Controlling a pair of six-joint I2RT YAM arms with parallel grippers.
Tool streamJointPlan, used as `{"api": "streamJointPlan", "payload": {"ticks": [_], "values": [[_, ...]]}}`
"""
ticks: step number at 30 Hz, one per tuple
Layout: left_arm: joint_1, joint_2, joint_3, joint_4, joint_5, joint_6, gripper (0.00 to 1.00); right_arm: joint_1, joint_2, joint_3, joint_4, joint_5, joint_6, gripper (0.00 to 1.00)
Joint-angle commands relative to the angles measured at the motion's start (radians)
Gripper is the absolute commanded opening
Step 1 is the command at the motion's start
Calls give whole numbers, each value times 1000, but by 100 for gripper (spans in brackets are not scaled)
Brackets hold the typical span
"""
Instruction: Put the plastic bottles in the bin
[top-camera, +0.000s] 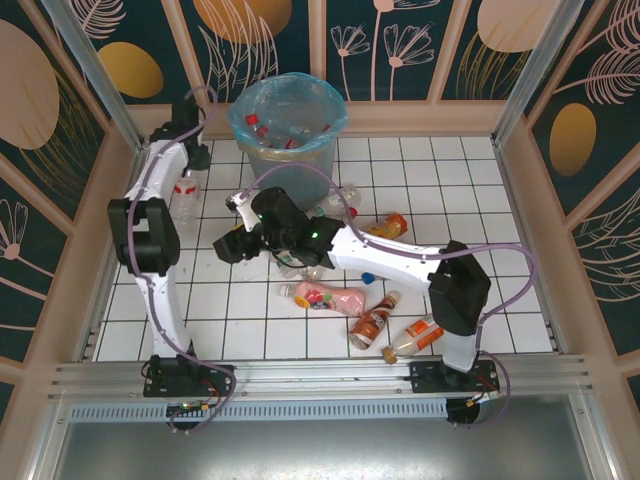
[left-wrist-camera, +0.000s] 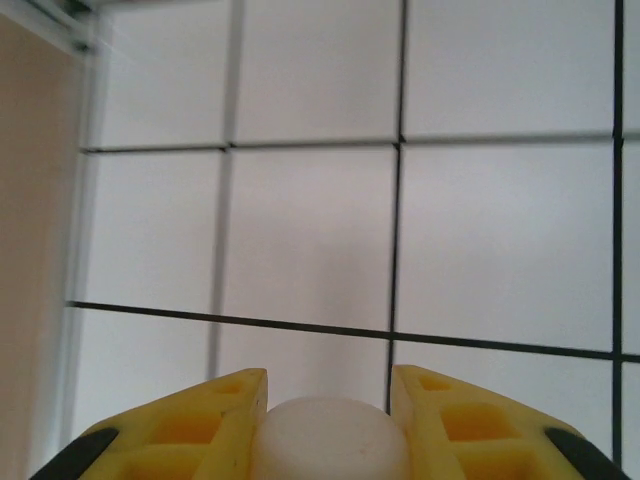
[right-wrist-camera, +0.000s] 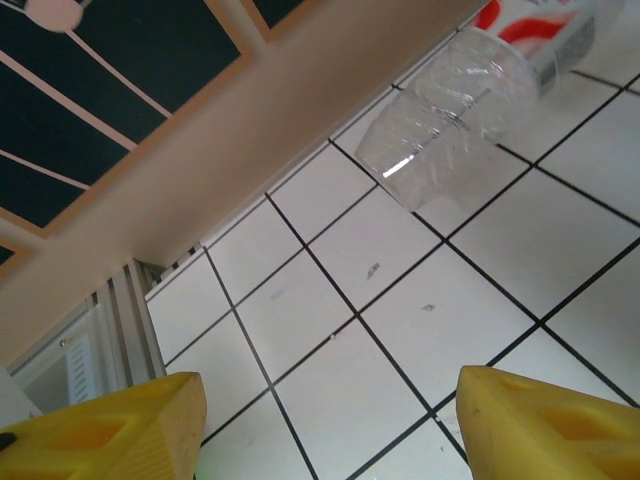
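Note:
The bin (top-camera: 262, 156), grey with a light-blue bag, stands at the back and holds several plastic bottles (top-camera: 290, 130). To its left my left gripper (top-camera: 188, 165) points down onto a clear, red-labelled bottle (top-camera: 185, 198). In the left wrist view that gripper (left-wrist-camera: 328, 392) is shut on the bottle's white cap (left-wrist-camera: 330, 440) above the tiles. My right gripper (top-camera: 222, 245) reaches left over the floor and stands open (right-wrist-camera: 330, 410) with nothing between its fingers. The clear bottle with a red and white label (right-wrist-camera: 450, 110) in my left gripper is beyond it.
More bottles lie on the tiles: a pink one (top-camera: 332, 298), a brown one (top-camera: 375, 320), an orange-labelled one (top-camera: 415, 335), an orange one (top-camera: 390, 225) and a clear one (top-camera: 342, 200). The beige wall (right-wrist-camera: 250, 130) runs along the left side.

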Motion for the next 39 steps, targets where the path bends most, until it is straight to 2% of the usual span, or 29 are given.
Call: {"api": "streamJointPlan", "payload": {"ticks": [1, 4, 6, 13, 16, 20, 22, 26, 33, 36, 39], "values": [[8, -102, -30, 45, -52, -37, 13, 10, -72, 19, 21, 44, -30, 67], [9, -148, -47, 51, -56, -47, 10, 12, -96, 9, 22, 60, -35, 67], [10, -182, -57, 63, -65, -64, 0, 11, -113, -3, 27, 68, -37, 67], [10, -360, -53, 206, -49, -125, 0, 7, -196, -31, 31, 111, -53, 67], [11, -397, -7, 208, -53, -140, 0, -28, -203, 24, -1, 47, -40, 67], [9, -493, 8, 269, -44, -181, 0, -54, -227, 80, -18, 52, -69, 67], [9, -548, -4, 345, -1, -199, 0, -75, -245, 102, -22, 60, -83, 67], [-2, -618, -33, 554, 179, -270, 0, -122, -298, 94, -3, 93, -101, 66], [-122, -484, 201, 710, 316, -317, 0, -174, -391, 1, 67, 142, -96, 65], [-145, -431, 186, 882, 410, -412, 0, -187, -399, -11, 66, 153, -94, 65], [-185, -346, 190, 965, 417, -426, 0, -217, -393, -16, 67, 149, -86, 65]]}}
